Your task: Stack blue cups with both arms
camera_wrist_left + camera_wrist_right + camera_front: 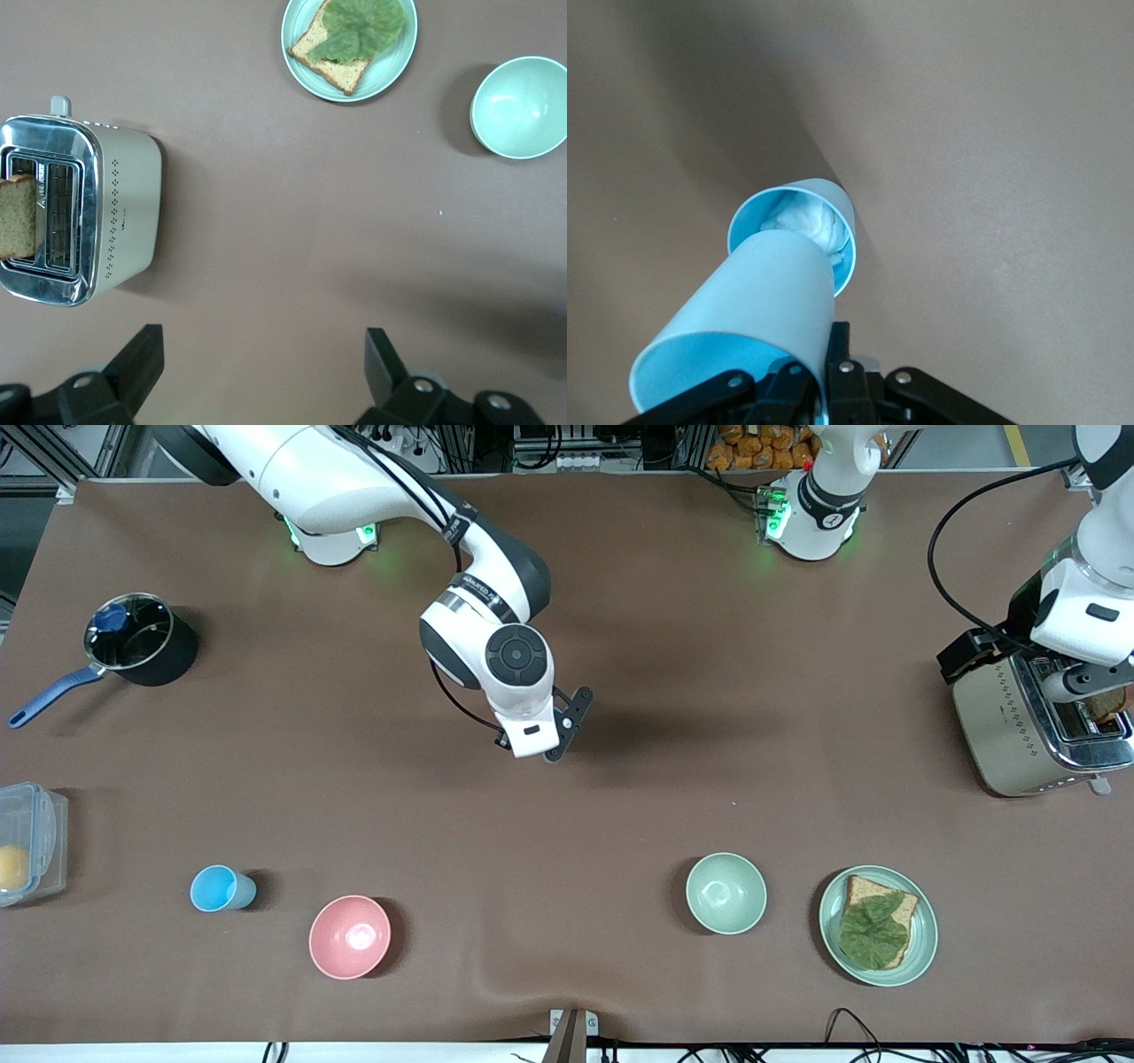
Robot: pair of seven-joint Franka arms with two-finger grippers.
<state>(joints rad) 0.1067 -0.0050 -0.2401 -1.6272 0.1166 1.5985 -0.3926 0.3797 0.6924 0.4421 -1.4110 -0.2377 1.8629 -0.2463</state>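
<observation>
Blue tapered plastic cup [744,328], pinched at its rim by the right tool [830,354] over mid-worktop, could be jammed askew by white wadding in the second blue cup [833,208] beneath it, while a third blue cup [221,888] is left near the camera-side edge and the left tool [266,350], spread wide and empty, waits above the cream-and-chrome toaster [115,212].

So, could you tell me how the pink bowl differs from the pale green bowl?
The pink bowl sits toward the right arm's end, beside a blue cup; the pale green bowl toward the left arm's end, beside the plate of toast. The pink bowl lies slightly nearer the front camera than the pale green bowl. Both are upright, empty.
</observation>
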